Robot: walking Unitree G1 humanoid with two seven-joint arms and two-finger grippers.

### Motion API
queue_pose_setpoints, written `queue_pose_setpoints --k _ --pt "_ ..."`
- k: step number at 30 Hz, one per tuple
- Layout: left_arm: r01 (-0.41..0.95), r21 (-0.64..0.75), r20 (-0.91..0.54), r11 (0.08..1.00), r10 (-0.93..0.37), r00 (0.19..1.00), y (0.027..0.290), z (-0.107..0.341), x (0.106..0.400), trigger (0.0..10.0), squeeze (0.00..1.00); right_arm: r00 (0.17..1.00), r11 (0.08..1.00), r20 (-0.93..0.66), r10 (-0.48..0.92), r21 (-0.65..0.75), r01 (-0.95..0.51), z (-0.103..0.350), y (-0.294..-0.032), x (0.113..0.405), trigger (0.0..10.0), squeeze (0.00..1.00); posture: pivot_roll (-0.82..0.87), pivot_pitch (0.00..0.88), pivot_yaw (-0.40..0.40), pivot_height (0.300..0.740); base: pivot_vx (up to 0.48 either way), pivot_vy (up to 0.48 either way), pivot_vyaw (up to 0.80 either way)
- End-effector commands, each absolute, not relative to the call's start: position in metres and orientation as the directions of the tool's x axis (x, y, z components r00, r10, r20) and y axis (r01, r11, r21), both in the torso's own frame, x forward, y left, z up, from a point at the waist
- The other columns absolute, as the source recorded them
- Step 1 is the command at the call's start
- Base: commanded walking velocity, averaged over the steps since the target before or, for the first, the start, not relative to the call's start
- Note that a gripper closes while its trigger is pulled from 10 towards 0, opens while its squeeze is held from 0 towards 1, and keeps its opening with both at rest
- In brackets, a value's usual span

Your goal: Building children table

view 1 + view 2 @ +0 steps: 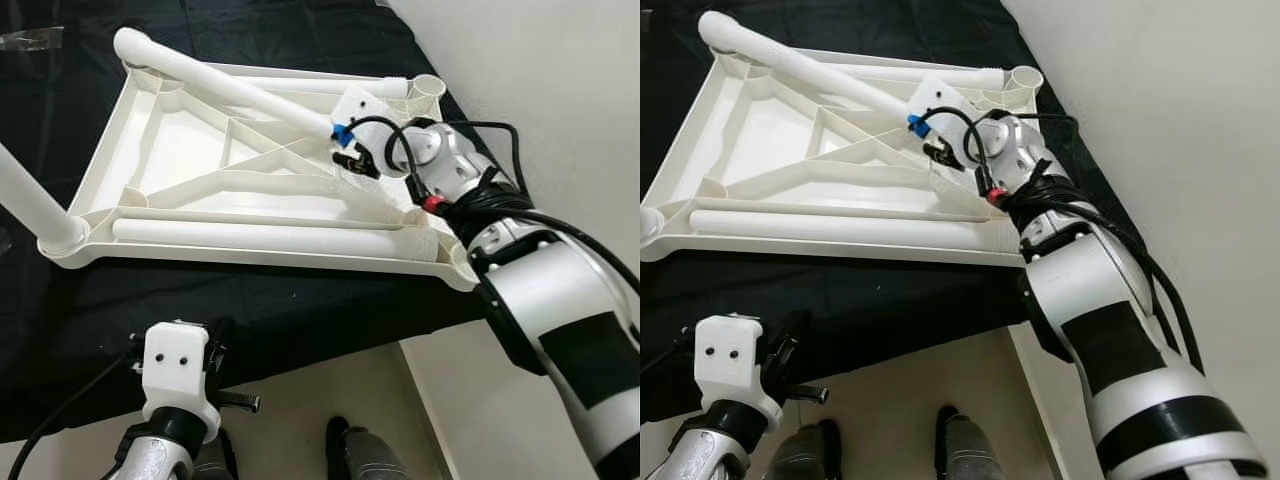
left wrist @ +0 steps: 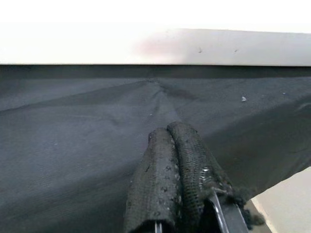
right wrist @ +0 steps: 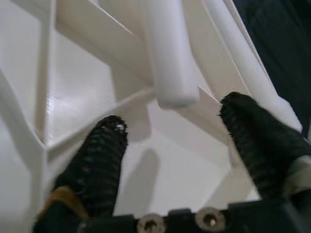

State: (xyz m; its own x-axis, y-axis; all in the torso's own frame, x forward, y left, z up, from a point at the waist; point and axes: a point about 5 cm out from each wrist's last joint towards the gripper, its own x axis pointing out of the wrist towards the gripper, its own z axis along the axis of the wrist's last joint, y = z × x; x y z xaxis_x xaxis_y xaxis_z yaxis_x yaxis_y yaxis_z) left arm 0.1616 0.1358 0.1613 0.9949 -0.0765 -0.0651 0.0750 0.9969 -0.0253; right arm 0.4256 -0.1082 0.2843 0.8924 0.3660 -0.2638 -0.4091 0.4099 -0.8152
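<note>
- Your right gripper (image 3: 170,133) fingers (image 3: 99,158) are spread wide, straddling one loose leg's (image 1: 225,85) end over the upside-down tabletop (image 1: 160,150) on black cloth (image 1: 300,300).
- Left gripper (image 2: 172,145) fingers pressed together, idle.
- You can count four legs.

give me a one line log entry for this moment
stage: leg fitting | right gripper: open, at end of loose table leg lying across upturned tabletop | left gripper: shut, idle over black cloth

The right arm (image 1: 1110,350) is silver with black bands and looped black cables near a red ring. Its white wrist block carries a blue tab. The left gripper (image 1: 180,375) wears a white housing with two dark screw holes; fingers (image 2: 170,179) look mesh-textured, possibly fabric-covered.
</note>
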Motion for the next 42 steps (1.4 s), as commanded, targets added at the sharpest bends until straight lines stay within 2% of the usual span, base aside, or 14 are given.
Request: queue_pose_setpoints --k 1,8,13,15,18,24,27,30,32,34,38,40,41,42 --pt "0.072 -0.028 -0.095 0.997 -0.075 0.993 0.136 0.158 0.159 10.0 0.0 0.903 0.427 -0.257 0.345 -0.813 -0.395 0.286 -0.115 0.426 10.0 0.75 0.04 0.293 -0.122 0.74 0.0 0.0 0.0" --pt "0.073 -0.028 -0.097 0.997 -0.075 0.992 0.135 0.158 0.159 10.0 0.0 0.919 0.478 -0.219 0.329 -0.8 -0.362 0.293 -0.12 0.427 10.0 0.73 0.04 0.287 -0.118 0.74 0.0 0.0 0.0" --pt "0.074 -0.03 -0.099 0.997 -0.077 0.992 0.135 0.157 0.16 10.0 0.0 0.925 0.582 -0.167 0.343 -0.735 -0.348 0.302 -0.127 0.428 10.0 0.69 0.04 0.279 -0.116 0.74 0.0 0.0 0.0" --pt "0.076 -0.03 -0.101 0.997 -0.079 0.992 0.135 0.155 0.162 10.0 0.0 0.921 0.663 -0.128 0.368 -0.659 -0.356 0.313 -0.14 0.426 10.0 0.0 0.04 0.263 -0.112 0.74 0.0 0.0 0.0" --pt "0.084 -0.033 -0.105 0.996 -0.087 0.991 0.135 0.153 0.164 10.0 0.0 0.897 0.696 -0.11 0.429 -0.593 -0.406 0.32 -0.155 0.423 10.0 0.0 0.03 0.248 -0.109 0.74 0.0 0.0 0.0" --pt "0.138 -0.018 -0.11 0.99 -0.139 0.984 0.134 0.147 0.175 10.0 0.0 0.746 0.651 -0.059 0.663 -0.445 -0.614 0.329 -0.182 0.405 10.0 0.0 0.0 0.192 -0.1 0.74 0.0 0.0 0.0" --pt "0.157 0.0 -0.111 0.988 -0.157 0.981 0.134 0.144 0.179 10.0 0.0 0.713 0.659 -0.014 0.701 -0.371 -0.654 0.326 -0.187 0.4 10.0 0.0 -0.01 0.169 -0.095 0.74 0.0 0.0 0.0" --pt "0.186 0.061 -0.095 0.981 -0.18 0.979 0.135 0.142 0.193 10.0 0.0 0.673 0.656 0.026 0.739 -0.258 -0.709 0.304 -0.181 0.391 10.0 0.0 -0.02 0.121 -0.092 0.74 0.0 0.0 0.0" --pt "0.198 0.083 -0.087 0.977 -0.191 0.978 0.134 0.142 0.197 10.0 0.0 0.669 0.649 0.013 0.744 -0.252 -0.717 0.294 -0.178 0.388 10.0 0.0 -0.02 0.111 -0.091 0.74 0.0 0.0 0.0" --pt "0.256 0.171 -0.068 0.951 -0.248 0.966 0.129 0.143 0.21 10.0 0.0 0.645 0.626 0.017 0.764 -0.265 -0.734 0.262 -0.165 0.372 10.0 0.0 -0.03 0.094 -0.086 0.74 0.0 0.0 0.0" --pt "0.317 0.224 -0.07 0.922 -0.309 0.949 0.123 0.141 0.218 10.0 0.0 0.61 0.599 0.034 0.792 -0.237 -0.765 0.249 -0.16 0.361 10.0 0.0 -0.03 0.07 -0.093 0.74 0.0 0.0 0.0" --pt "0.355 0.236 -0.071 0.905 -0.348 0.935 0.12 0.14 0.221 10.0 0.0 0.543 0.538 0.03 0.839 -0.189 -0.822 0.244 -0.158 0.345 10.0 0.0 -0.03 0.056 -0.086 0.74 0.0 0.0 0.0" --pt "0.355 0.236 -0.071 0.905 -0.348 0.935 0.12 0.14 0.221 10.0 0.0 0.543 0.538 0.03 0.839 -0.189 -0.822 0.244 -0.158 0.345 10.0 0.0 -0.03 0.056 -0.086 0.74 0.0 0.0 0.0" --pt "0.391 0.237 -0.075 0.889 -0.385 0.92 0.117 0.138 0.221 10.0 0.0 0.472 0.467 -0.011 0.881 -0.127 -0.875 0.239 -0.163 0.33 10.0 0.0 -0.04 0.047 -0.08 0.74 0.0 0.0 0.0"
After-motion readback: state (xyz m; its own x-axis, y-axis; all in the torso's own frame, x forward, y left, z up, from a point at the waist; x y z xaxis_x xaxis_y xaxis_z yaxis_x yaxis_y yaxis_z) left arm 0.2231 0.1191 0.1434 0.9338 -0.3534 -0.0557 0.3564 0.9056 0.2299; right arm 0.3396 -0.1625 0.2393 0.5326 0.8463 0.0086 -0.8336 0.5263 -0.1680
